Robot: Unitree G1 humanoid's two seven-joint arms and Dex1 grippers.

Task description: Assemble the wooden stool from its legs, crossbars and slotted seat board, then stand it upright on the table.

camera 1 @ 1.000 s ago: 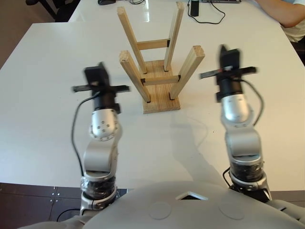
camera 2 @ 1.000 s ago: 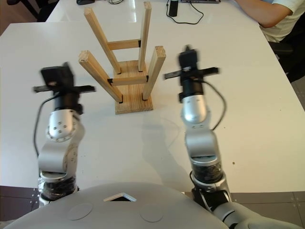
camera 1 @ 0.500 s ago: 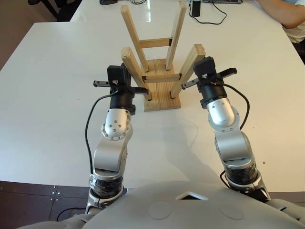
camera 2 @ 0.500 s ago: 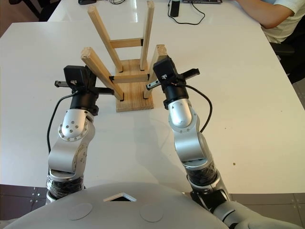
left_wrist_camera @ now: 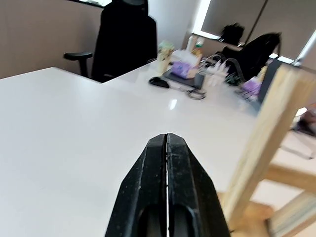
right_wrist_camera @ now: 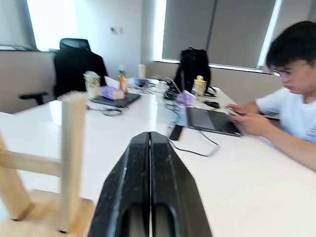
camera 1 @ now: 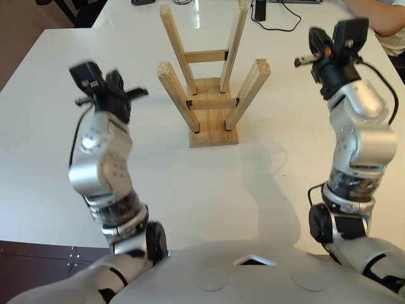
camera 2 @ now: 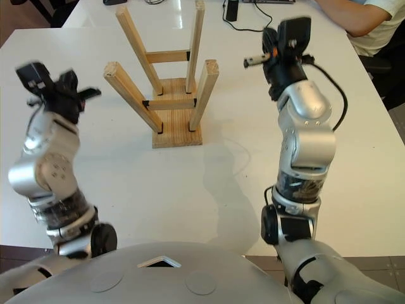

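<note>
The two head views look forward and down onto the white table (camera 1: 38, 139) from above both arms; both share the upturned stool (camera 1: 214, 134). Each wrist view sits close behind its own fingers, which are pressed together, and looks almost level: the left gripper (left_wrist_camera: 167, 136) and the right gripper (right_wrist_camera: 150, 134) both point forward past the stool.
</note>
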